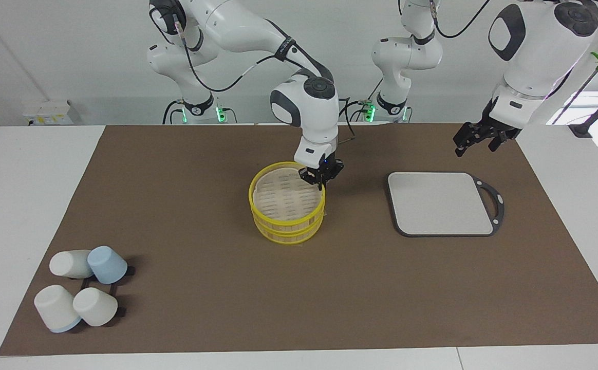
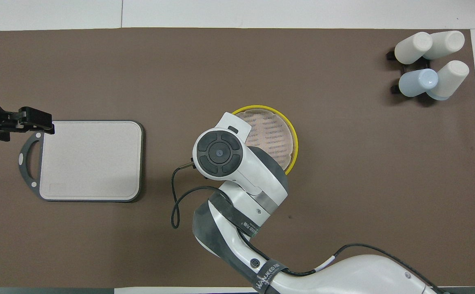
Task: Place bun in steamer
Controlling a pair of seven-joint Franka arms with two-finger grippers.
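The right pincer [image 1: 321, 177] hung at the steamer's [image 1: 287, 203] rim, on the edge nearest the robots, its dark fingers pointing down at the yellow hoop; they were nearly shut, and from overhead the arm's own wrist covered them. The steamer sat mid-worktop as two stacked yellow-rimmed tiers, its pale slatted inside open to view. The bun could not be made out anywhere, neither in the basket nor on the board.

Toward the left arm's end lay a grey square board [image 1: 440, 203] with a dark rim and a looped handle [image 1: 493, 203], its pale face bare. The left pincer [image 1: 476, 140] waited in the air over the brown mat [image 1: 201, 205] just beside the board's handle corner, with its fingers spread.

Toward the right arm's end, at the mat's corner farthest from the robots, four cups [image 1: 80, 288] leaned on a small black rack [image 1: 119, 293]: three white, one pale blue, well apart from the steamer. Nothing stood between basket and board.

A black band on the right arm [image 2: 237, 196] carried white lettering, partly readable as "WANJEED" [image 2: 269, 274]; a black cable [image 2: 176, 200] looped off the wrist over the mat.
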